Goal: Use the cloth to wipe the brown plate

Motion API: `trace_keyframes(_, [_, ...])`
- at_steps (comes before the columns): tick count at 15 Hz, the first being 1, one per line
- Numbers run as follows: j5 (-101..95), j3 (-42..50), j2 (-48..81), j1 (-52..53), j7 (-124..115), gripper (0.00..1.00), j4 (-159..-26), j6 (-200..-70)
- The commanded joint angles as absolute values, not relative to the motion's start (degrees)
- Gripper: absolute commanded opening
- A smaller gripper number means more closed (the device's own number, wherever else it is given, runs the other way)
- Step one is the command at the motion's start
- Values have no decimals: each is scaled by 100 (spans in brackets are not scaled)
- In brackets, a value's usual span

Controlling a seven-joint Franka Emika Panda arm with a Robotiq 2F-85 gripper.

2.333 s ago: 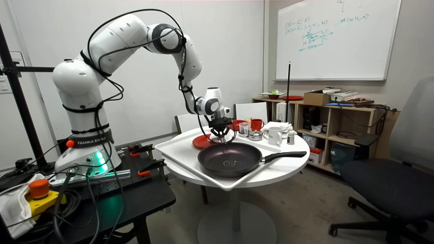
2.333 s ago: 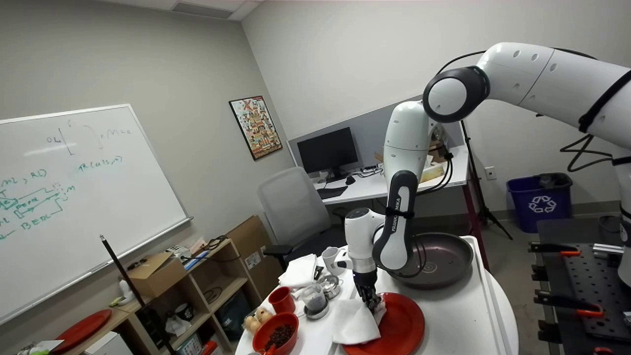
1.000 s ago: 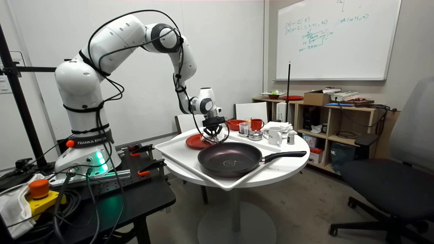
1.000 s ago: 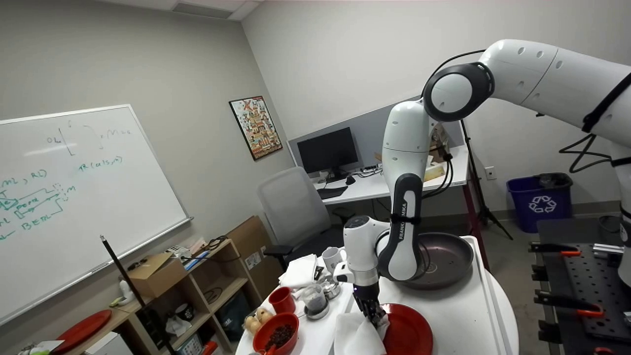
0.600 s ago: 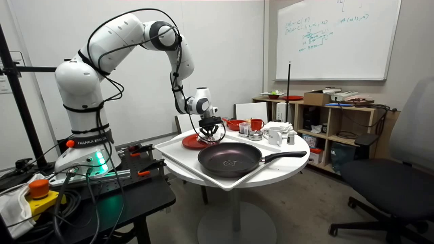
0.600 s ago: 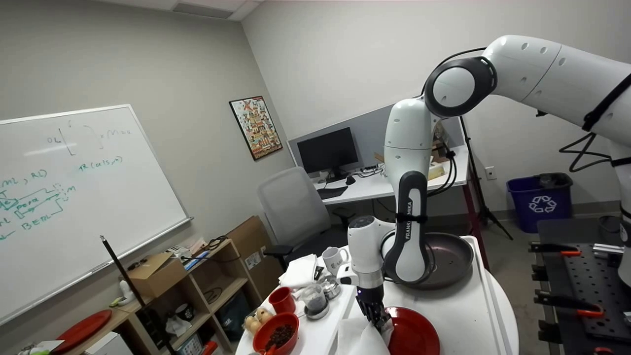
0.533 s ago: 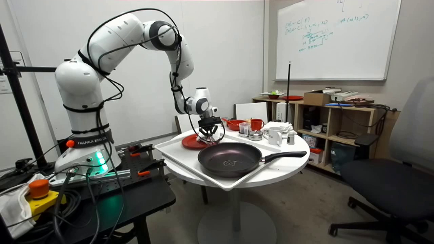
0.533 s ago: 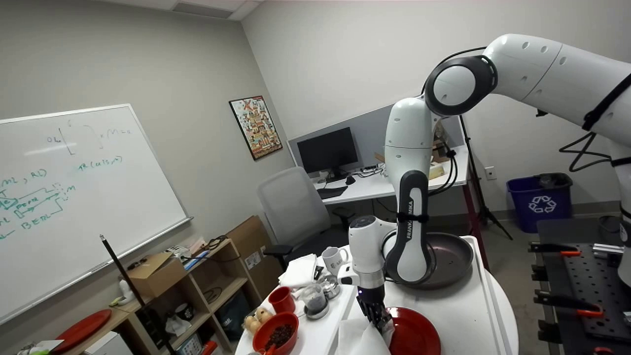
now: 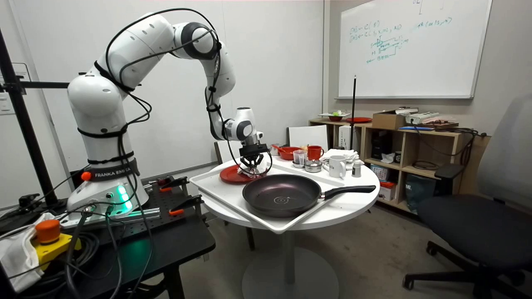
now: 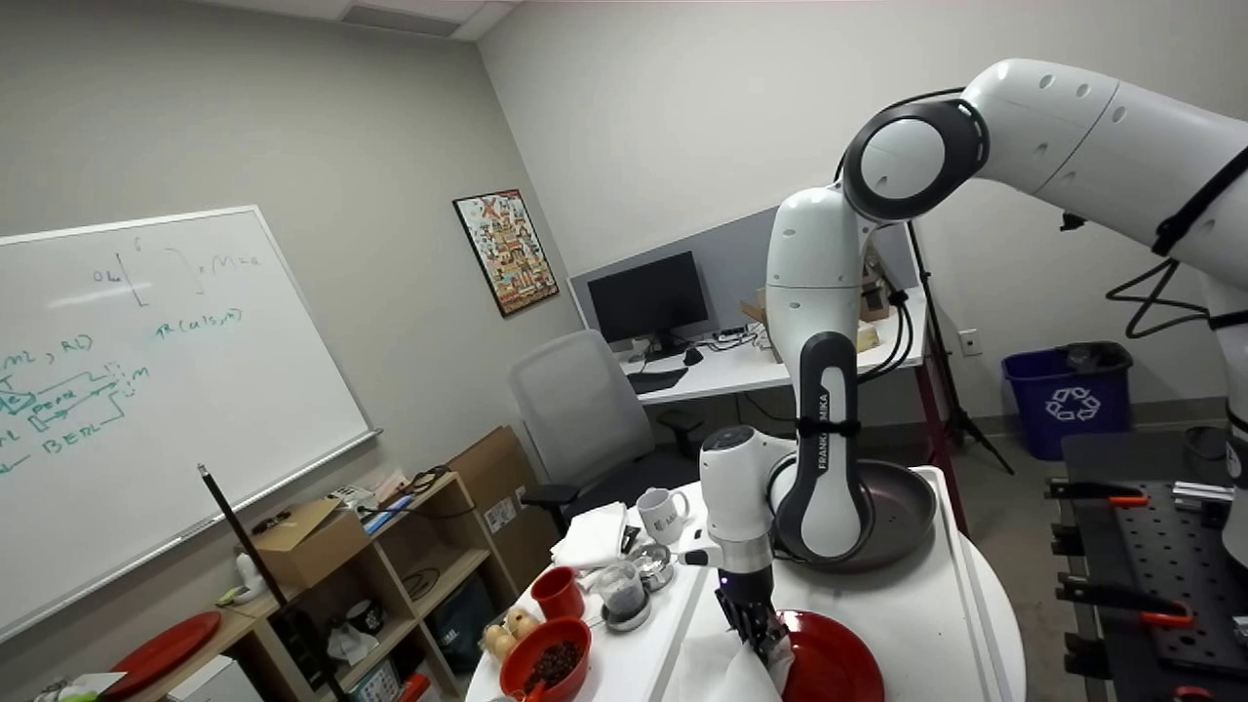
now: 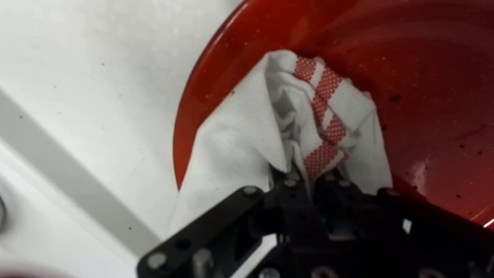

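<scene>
The brown plate, a round shallow reddish-brown plate [image 9: 230, 175], lies on the white tray [image 9: 218, 187]. It also shows in an exterior view [image 10: 838, 668] and in the wrist view [image 11: 436, 77], with dark specks on it. My gripper [image 11: 307, 179] is shut on a white cloth with red stripes [image 11: 235, 150]. The cloth is bunched under the fingertips and rests on the plate near its rim, with one part hanging over the edge onto the tray. In an exterior view the gripper [image 10: 765, 639] points down at the plate's side, with the cloth [image 10: 712, 668] trailing beside it.
A large dark frying pan [image 9: 282, 194] stands on the tray close to the plate, its handle [image 9: 349, 190] reaching over the tray edge. A red bowl [image 10: 546, 655], red mug [image 10: 559, 593], white mug [image 10: 663, 514] and folded white cloths [image 10: 592, 536] stand beyond the tray.
The gripper and the held cloth have moved towards the robot's base. The plate has slid the same way along the tray with them. The pan has stayed in place.
</scene>
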State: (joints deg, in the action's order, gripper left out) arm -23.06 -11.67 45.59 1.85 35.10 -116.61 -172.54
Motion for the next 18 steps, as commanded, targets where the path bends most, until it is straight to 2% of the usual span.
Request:
trace_keyframes(1, [-2409, -1168, 4398, 241, 3530, 3, -11933, -17240])
trace_keyframes(10, [-2454, -1409, 4318, 221, 3678, 3, -12281, -17027])
trace_keyframes(18, [-2165, -2408, 4387, -685, 4788, 3, -12719, -16507])
